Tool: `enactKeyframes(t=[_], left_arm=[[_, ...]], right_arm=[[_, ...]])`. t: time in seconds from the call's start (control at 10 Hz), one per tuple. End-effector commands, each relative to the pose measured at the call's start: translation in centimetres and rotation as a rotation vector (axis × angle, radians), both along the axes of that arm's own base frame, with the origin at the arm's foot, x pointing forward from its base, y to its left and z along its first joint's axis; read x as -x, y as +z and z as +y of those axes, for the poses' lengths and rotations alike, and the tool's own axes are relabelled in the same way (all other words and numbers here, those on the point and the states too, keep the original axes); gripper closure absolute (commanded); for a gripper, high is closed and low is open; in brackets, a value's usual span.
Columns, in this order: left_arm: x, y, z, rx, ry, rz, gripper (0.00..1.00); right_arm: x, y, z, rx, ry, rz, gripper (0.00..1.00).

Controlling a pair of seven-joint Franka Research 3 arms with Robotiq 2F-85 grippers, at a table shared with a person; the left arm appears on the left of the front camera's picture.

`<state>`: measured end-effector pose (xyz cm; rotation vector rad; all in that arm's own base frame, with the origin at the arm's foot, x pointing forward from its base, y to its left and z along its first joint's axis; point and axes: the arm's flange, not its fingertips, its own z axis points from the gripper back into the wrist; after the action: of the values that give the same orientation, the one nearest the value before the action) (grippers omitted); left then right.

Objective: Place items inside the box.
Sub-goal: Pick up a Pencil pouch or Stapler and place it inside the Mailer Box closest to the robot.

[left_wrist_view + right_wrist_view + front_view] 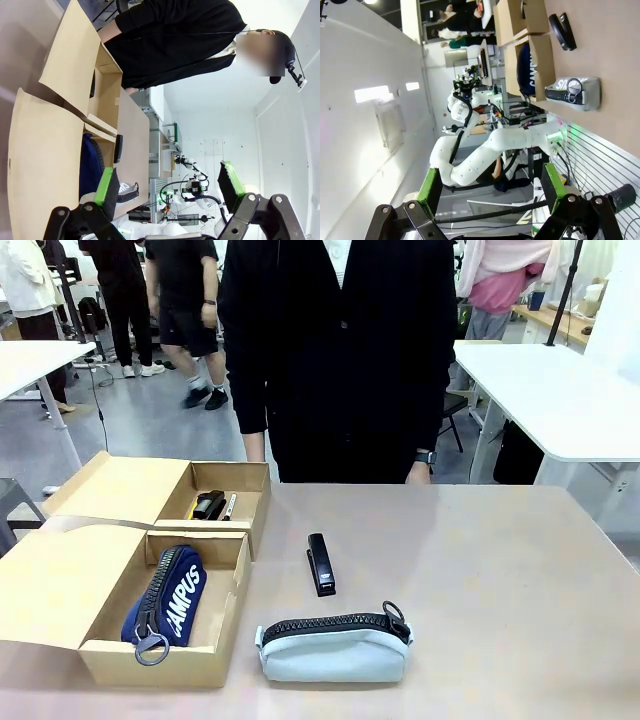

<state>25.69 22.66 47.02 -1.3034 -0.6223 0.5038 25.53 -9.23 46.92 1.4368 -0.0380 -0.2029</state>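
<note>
Two cardboard boxes sit open at the table's left, one behind the other. A navy "CAMPUS" pouch (165, 608) lies in the near box. In the far one are a black stapler (208, 505) and a yellow-and-black knife (228, 506). A second black stapler (320, 563) lies on the table to the right of the boxes. Near the front edge rests a pale grey-blue pouch (335, 648). My left gripper (167, 185) is open in the air, looking along the boxes (45, 150). The right gripper (490, 187) is open too, far from the pale pouch (575, 92) and stapler (562, 31).
A person in black (340, 360) stands at the table's far edge, hands down by the sides. The box flaps (60, 590) spread out to the left. Bare tabletop (500, 570) stretches to the right of the stapler and pouch. Other white tables and people stand behind.
</note>
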Motion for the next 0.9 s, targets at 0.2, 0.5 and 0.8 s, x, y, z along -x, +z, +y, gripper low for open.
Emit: enactKeyframes(t=[0.2,0.5,0.8], left_arm=[[0.1,0.0,-0.1,0.004,-0.001,-0.027,0.00],[0.1,0.0,-0.1,0.004,-0.001,-0.027,0.00],[0.1,0.0,-0.1,0.004,-0.001,-0.027,0.00]], right_arm=[[-2.3,0.8,6.3,0.252,0.117,0.088,0.00],[-6.5,2.9,16.5,0.534,0.312,0.091,0.00],[-5.8,3.2,12.5,0.517,0.282,0.063,0.00]])
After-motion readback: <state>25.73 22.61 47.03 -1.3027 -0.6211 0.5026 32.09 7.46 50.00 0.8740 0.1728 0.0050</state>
